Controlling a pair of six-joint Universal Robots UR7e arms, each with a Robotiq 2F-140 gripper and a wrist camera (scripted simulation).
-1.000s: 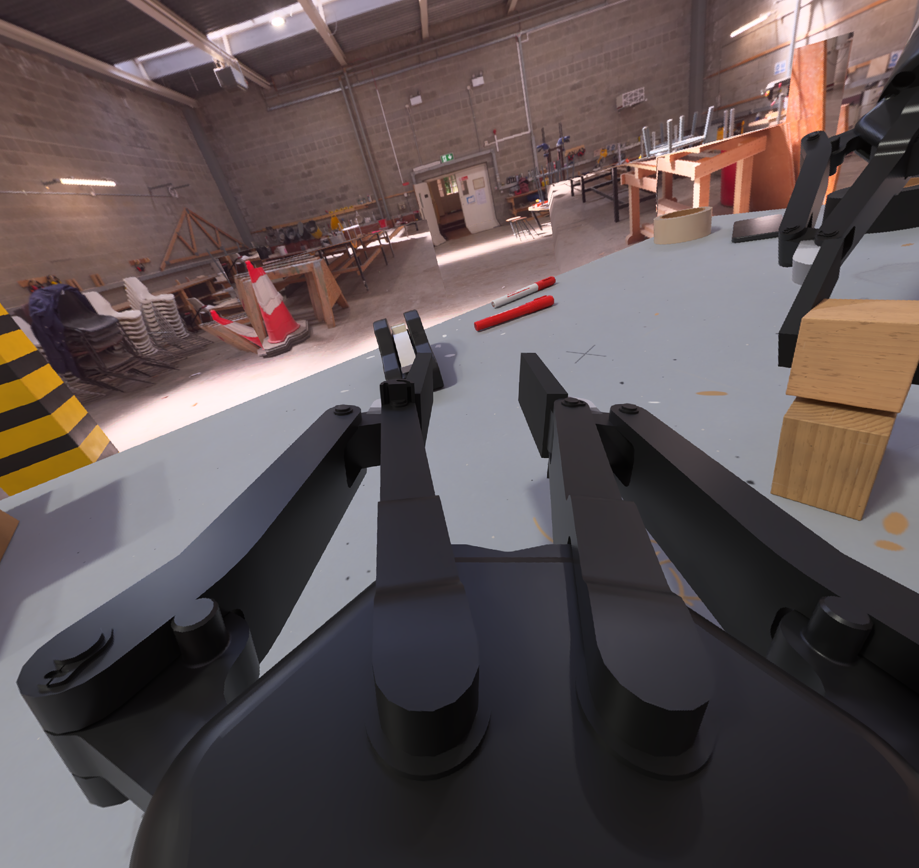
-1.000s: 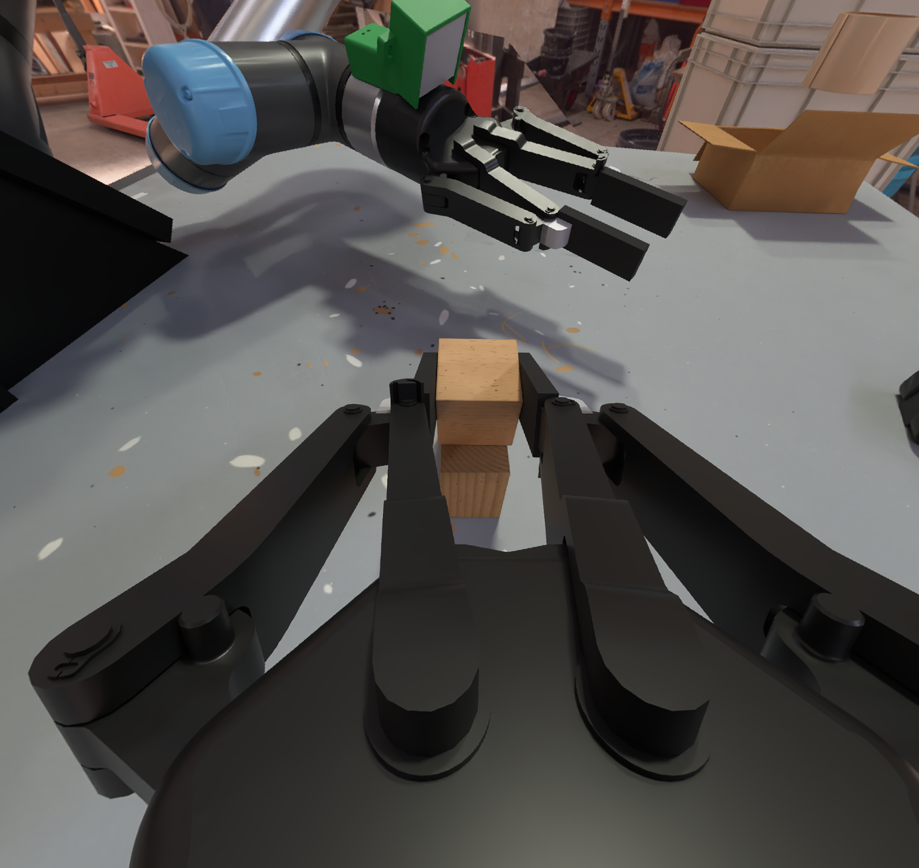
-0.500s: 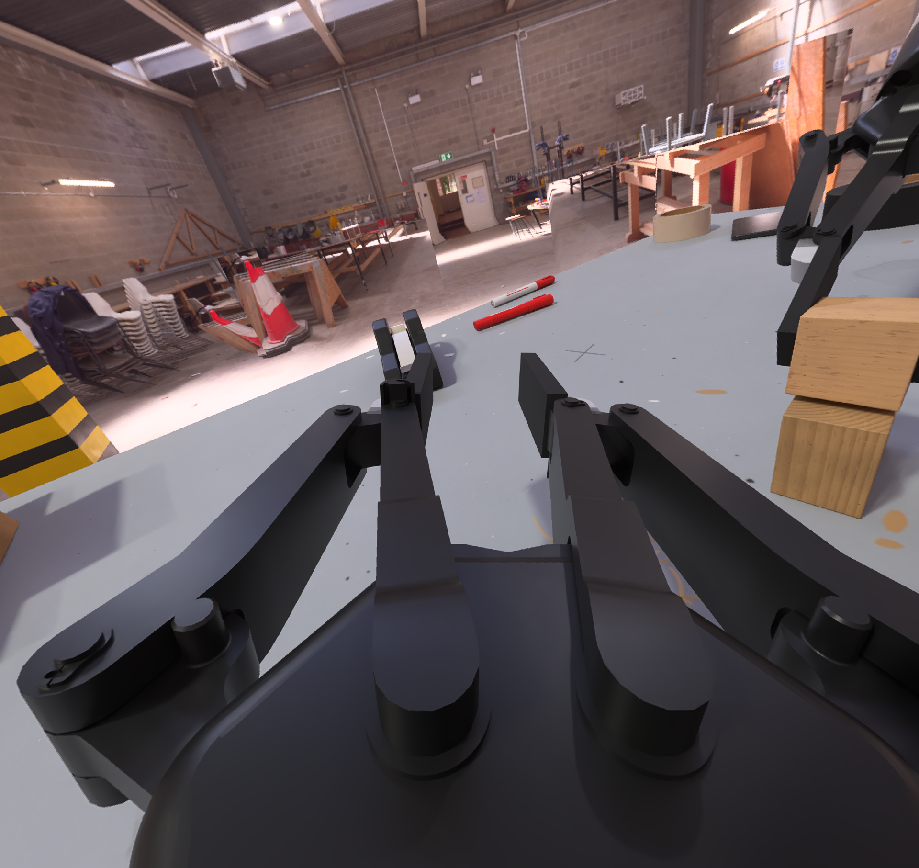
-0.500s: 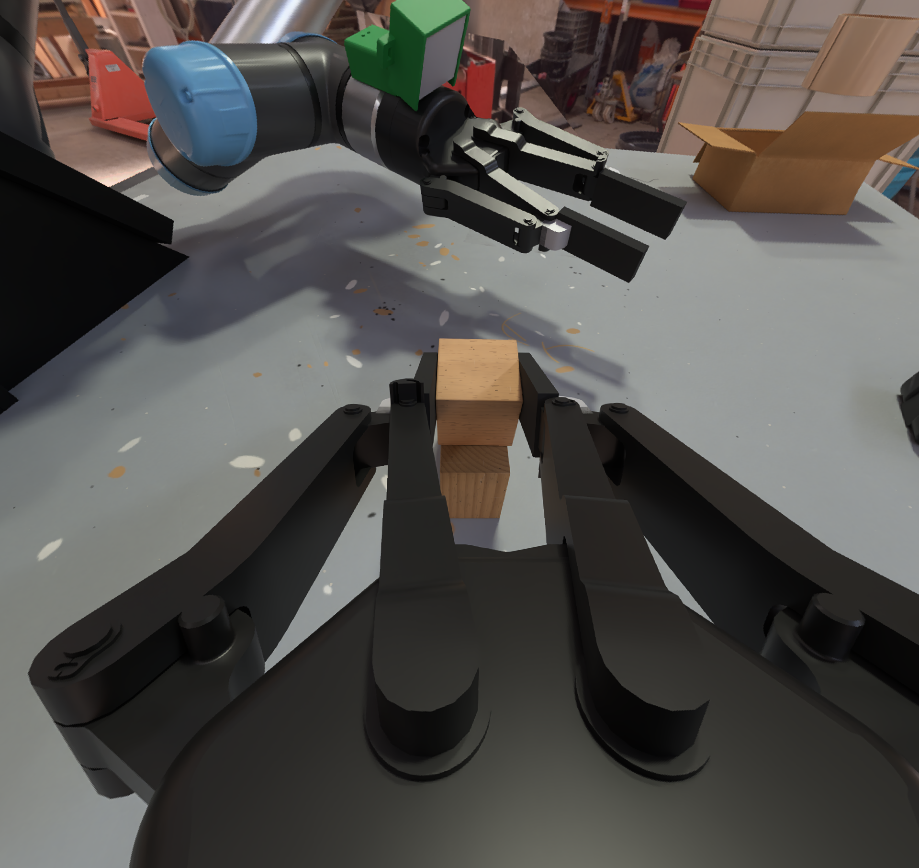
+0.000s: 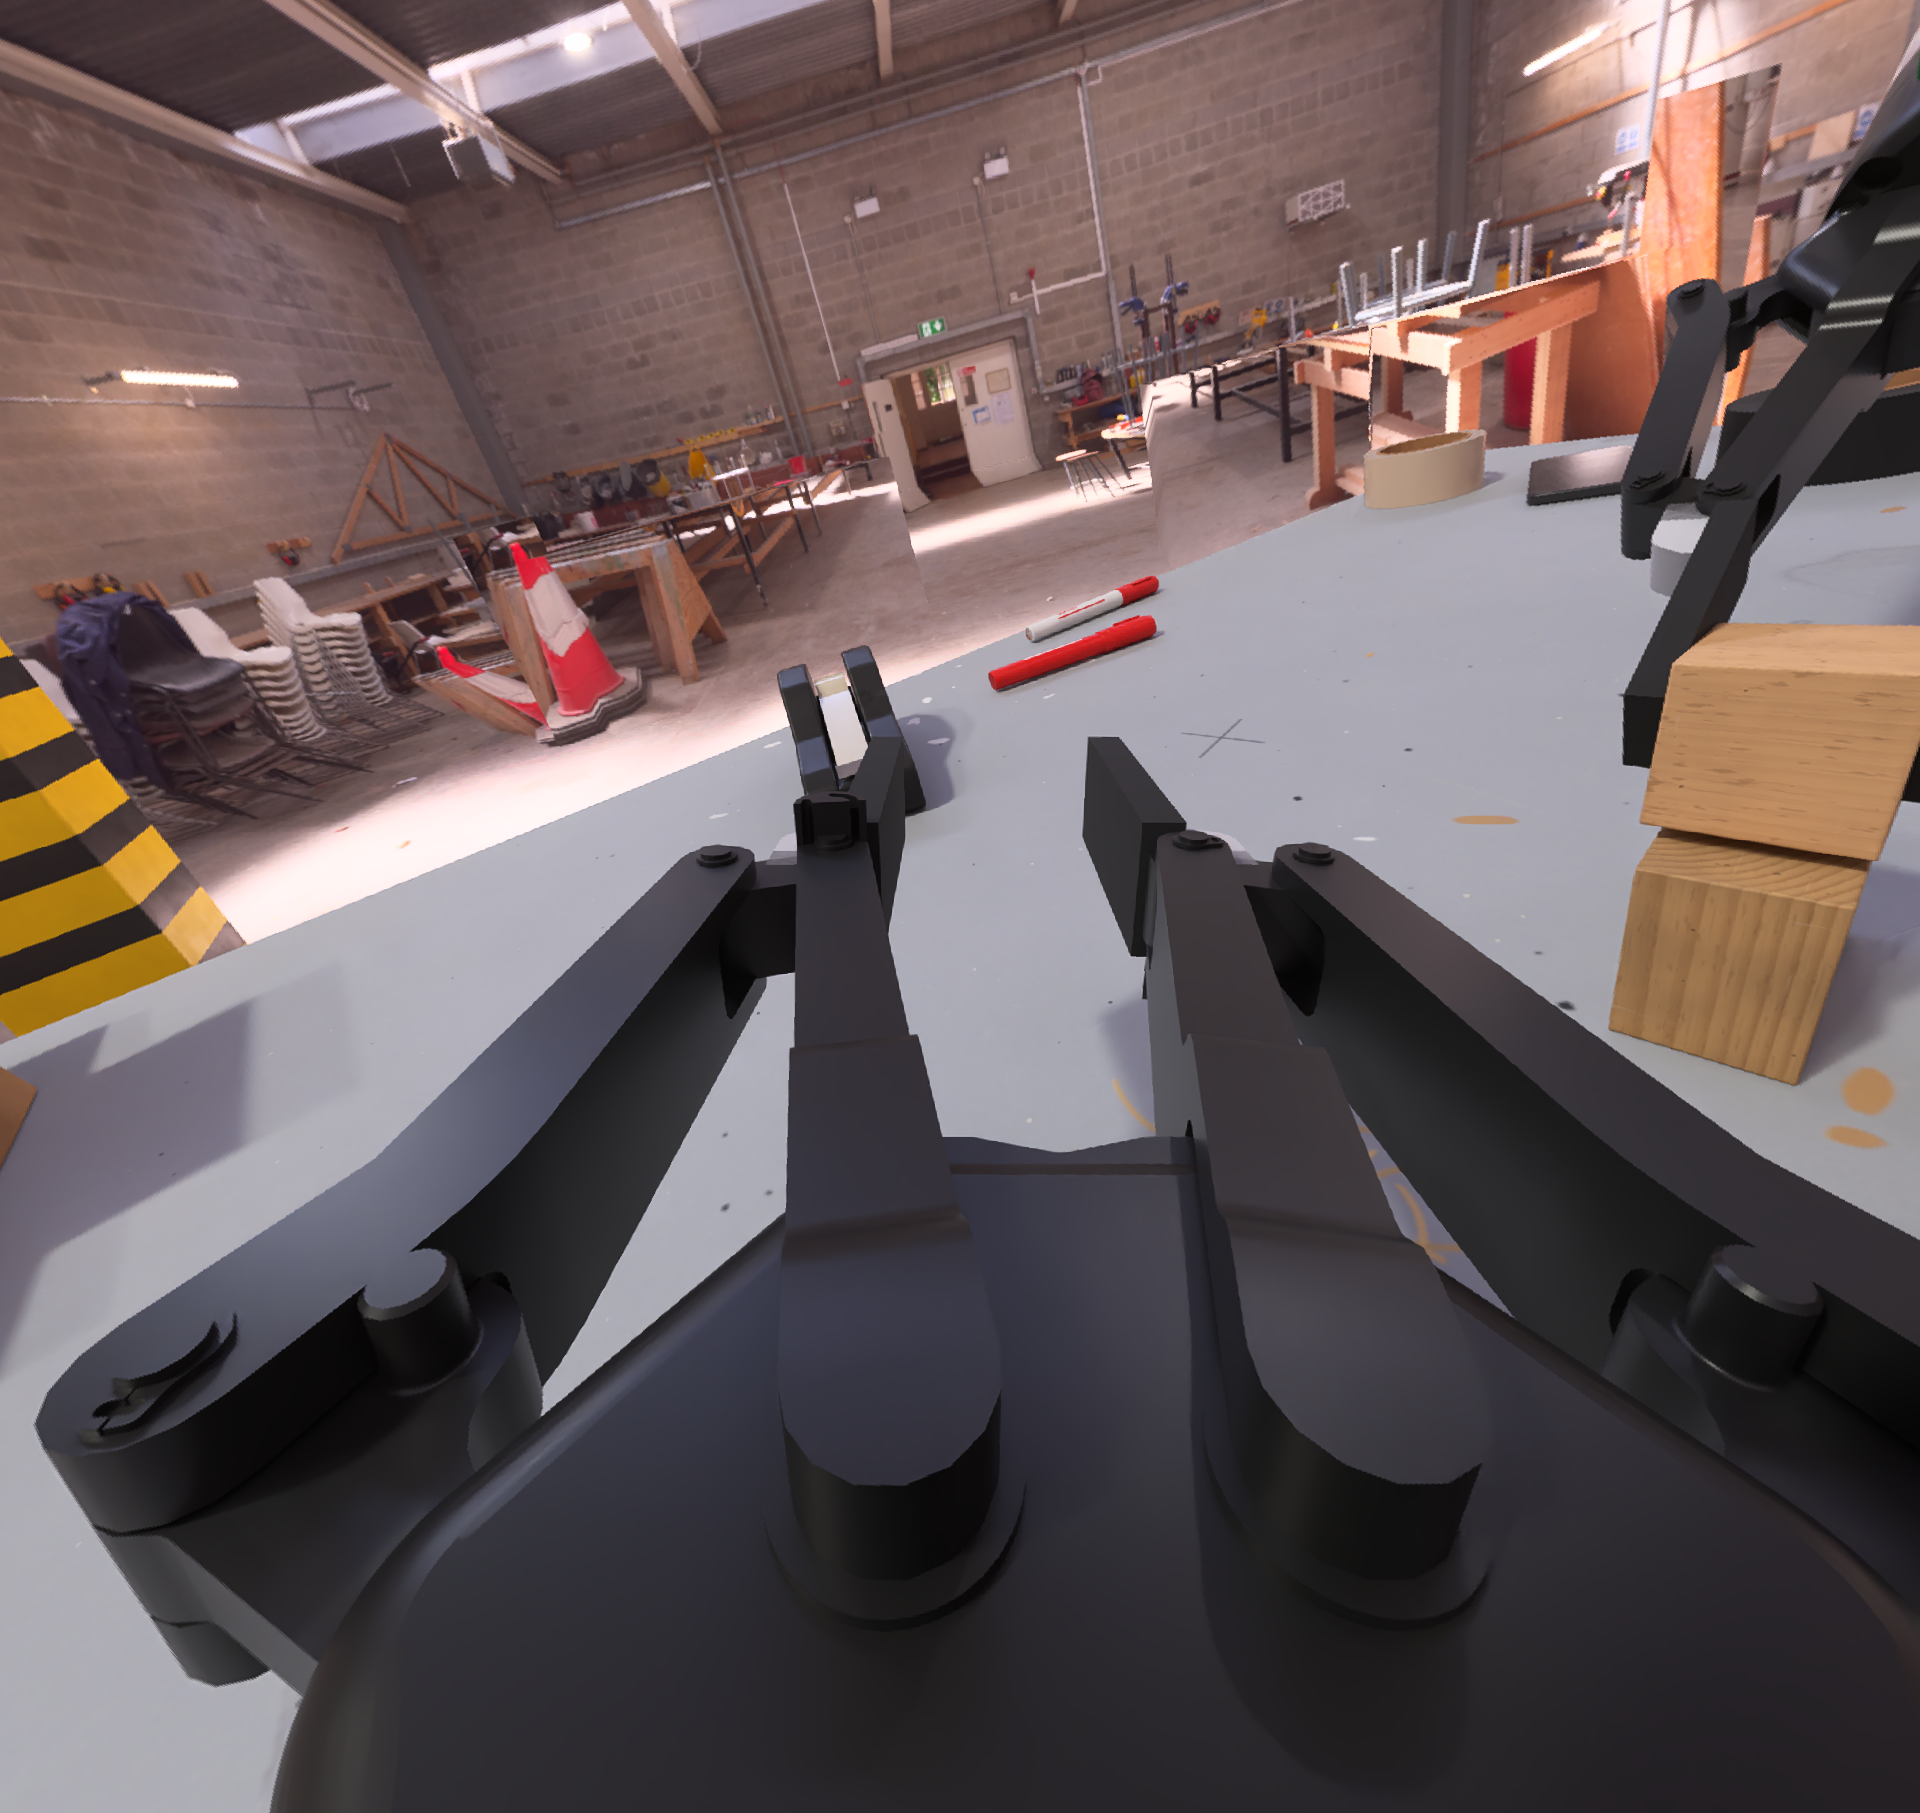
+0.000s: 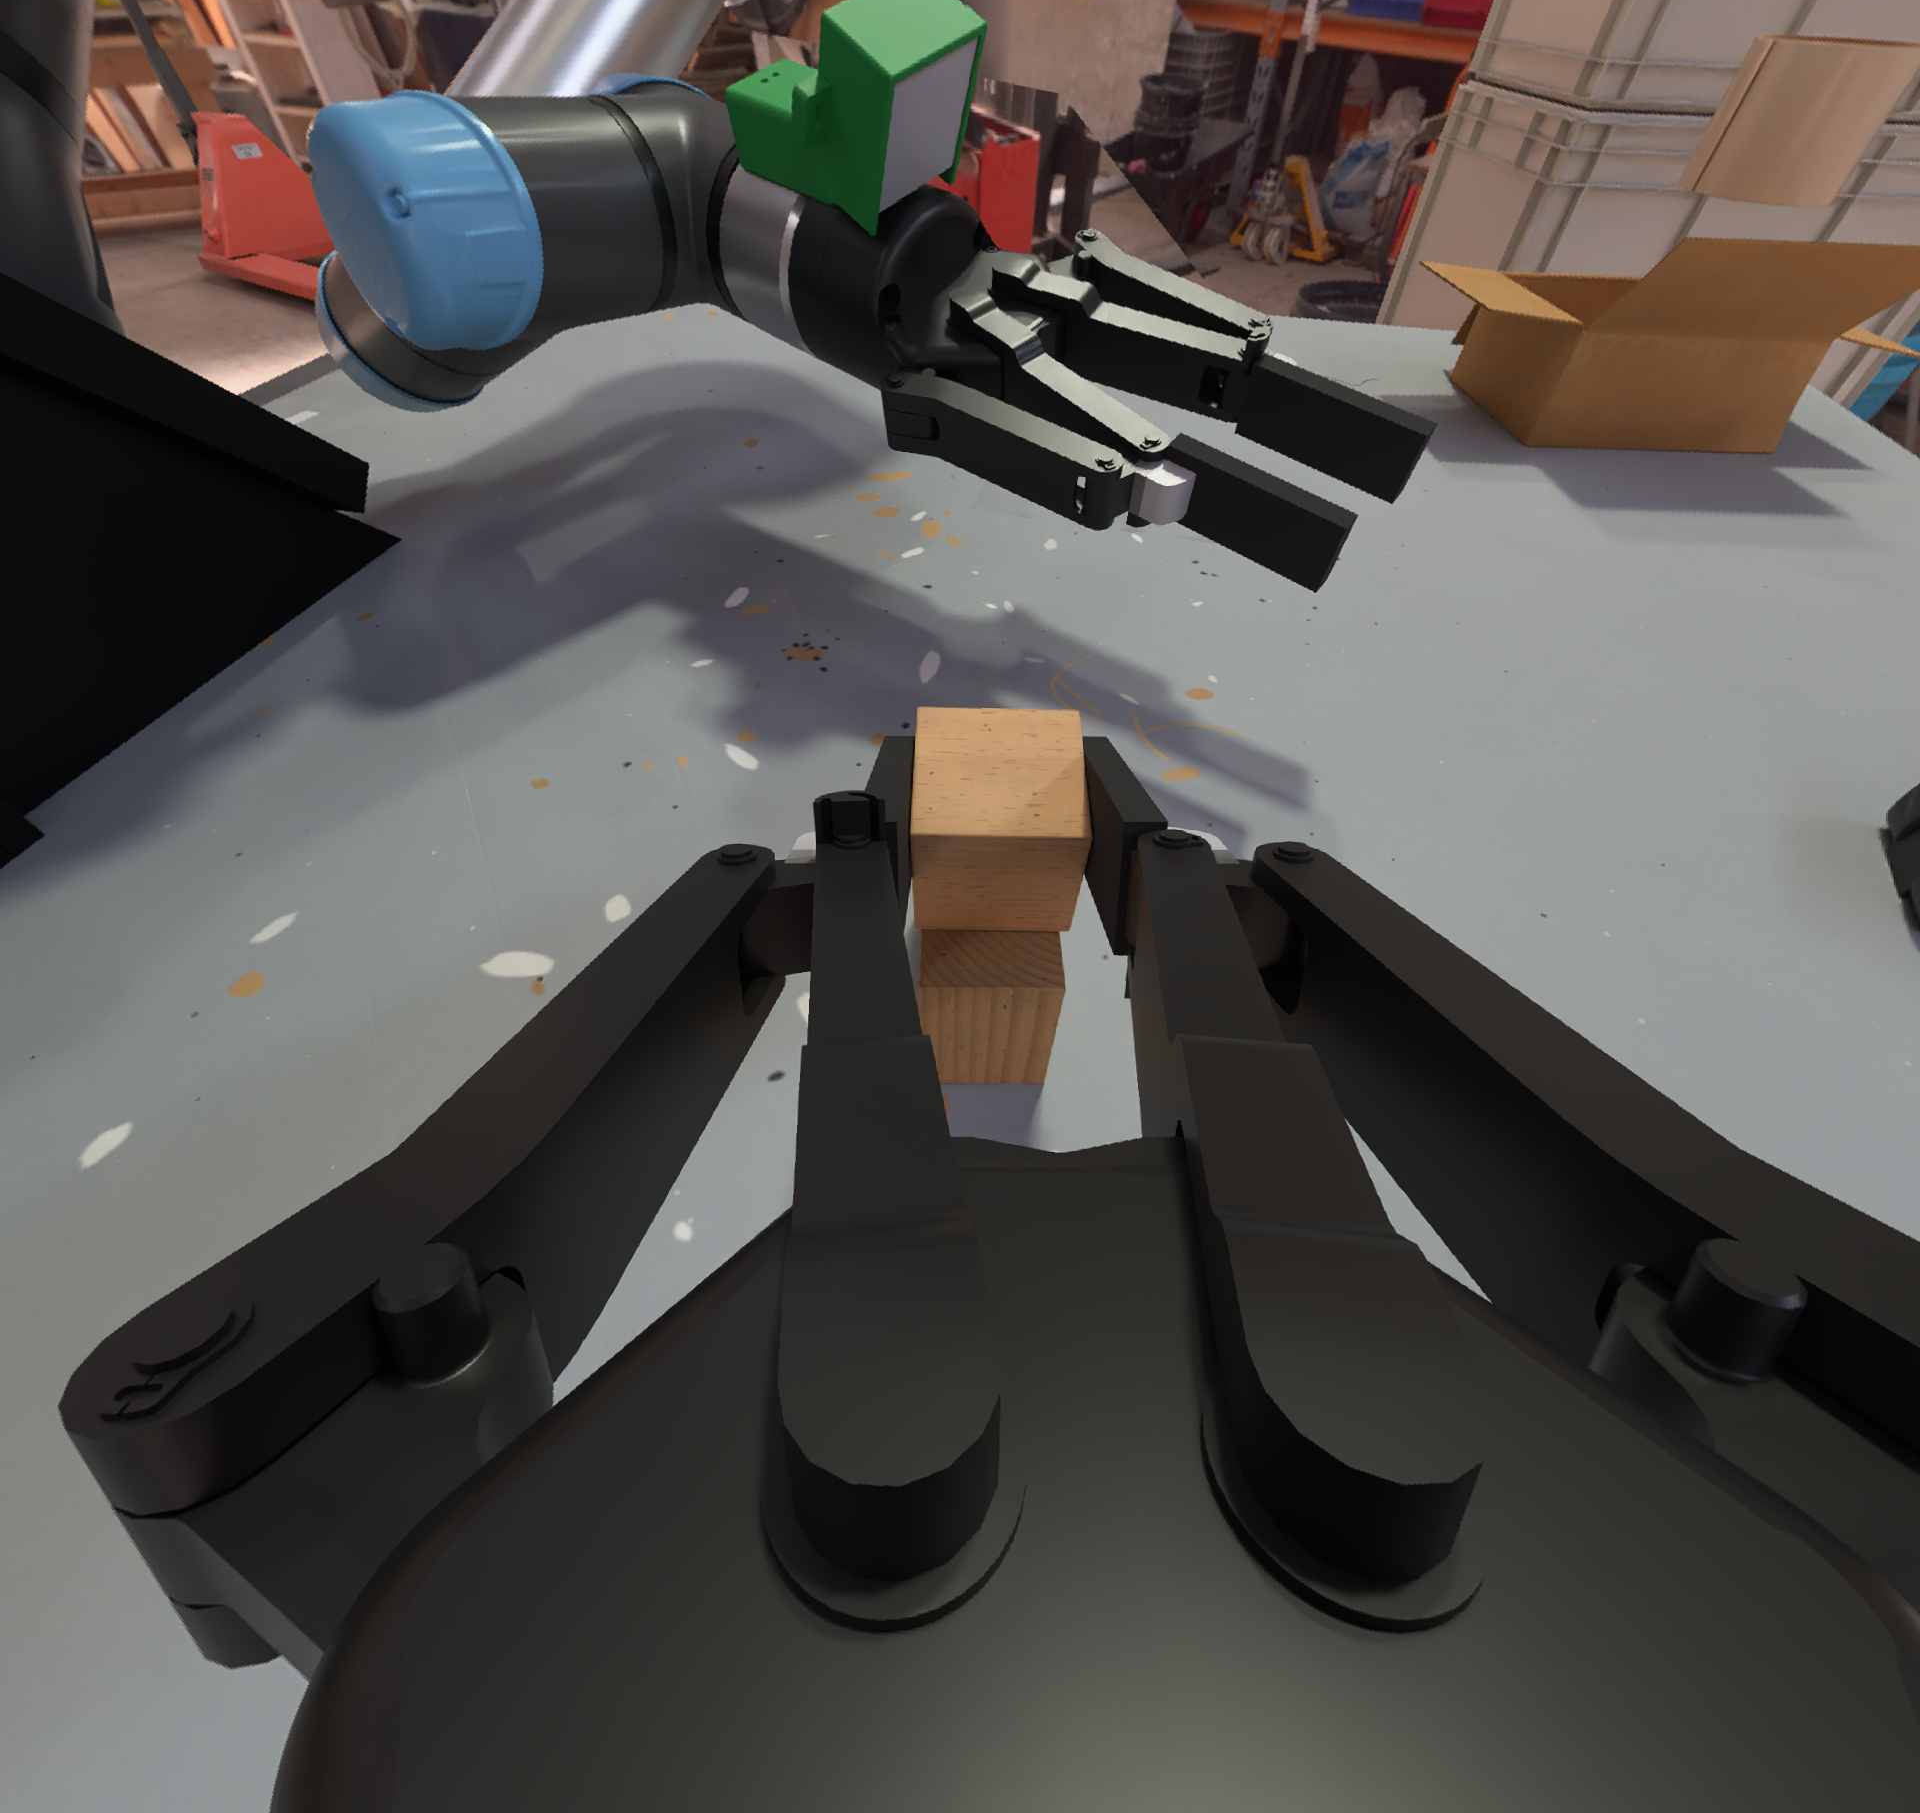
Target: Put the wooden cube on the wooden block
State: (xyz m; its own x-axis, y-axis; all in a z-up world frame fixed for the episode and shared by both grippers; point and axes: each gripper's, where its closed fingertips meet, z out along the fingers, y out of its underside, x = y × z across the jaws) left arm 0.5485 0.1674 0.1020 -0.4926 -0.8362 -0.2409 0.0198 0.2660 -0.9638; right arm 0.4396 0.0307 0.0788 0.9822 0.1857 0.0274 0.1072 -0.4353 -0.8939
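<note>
Two wooden pieces are showing at the right of the left wrist view: the wooden cube [image 5: 1787,735] is sitting tilted on the wooden block [image 5: 1735,953], which is standing on the grey table [image 5: 1351,703]. The left gripper [image 5: 987,807] is hanging spread and empty, near two red markers [image 5: 1070,654]. In the right wrist view, the right gripper [image 6: 997,807] is pinching the wooden cube [image 6: 997,818] between both fingers, directly above the block [image 6: 992,1005]; a cardboard box [image 6: 1652,361] is lying well apart.

The right gripper [image 6: 1000,807] clamps the wooden cube [image 6: 997,818], which sits on the wooden block [image 6: 990,1005] on the grey table [image 6: 1558,724]. Beyond, the left gripper [image 6: 1351,480] hovers with fingers parted, near a cardboard box [image 6: 1652,361].
</note>
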